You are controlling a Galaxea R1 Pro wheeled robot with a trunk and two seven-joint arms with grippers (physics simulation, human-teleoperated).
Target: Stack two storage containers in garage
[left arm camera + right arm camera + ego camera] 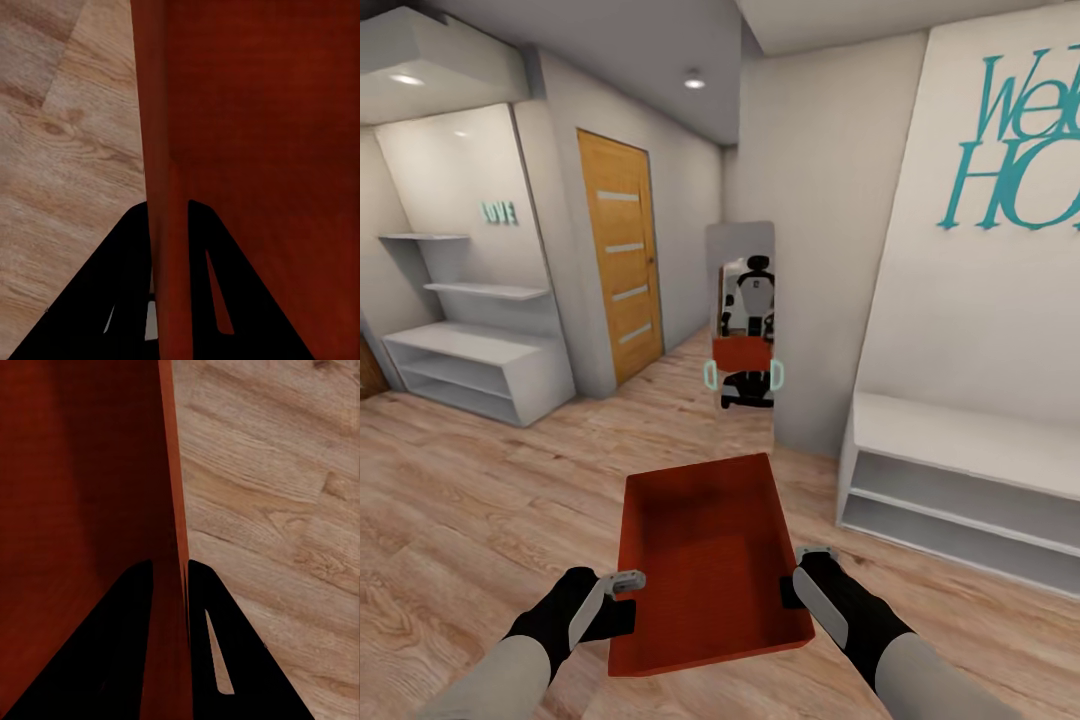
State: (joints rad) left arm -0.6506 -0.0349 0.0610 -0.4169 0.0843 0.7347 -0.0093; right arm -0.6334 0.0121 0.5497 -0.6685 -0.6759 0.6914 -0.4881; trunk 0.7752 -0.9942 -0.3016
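I hold one orange-red storage container (705, 560) in front of me above the light wood plank flooring. My left gripper (622, 584) is shut on its left wall and my right gripper (800, 570) is shut on its right wall. In the left wrist view the container's wall (169, 225) stands between the two black fingers (97, 307). The right wrist view shows the same for the other wall (174, 607), with black fingers (217, 652) on both sides. The container (741, 354) and my body show in a mirror ahead.
A tall mirror (742, 330) leans on the wall corner ahead. A wooden door (622, 255) is at the left of the passage. White shelves (470, 365) stand at the left, a white bench shelf (960, 490) at the right under teal wall letters (1020, 140).
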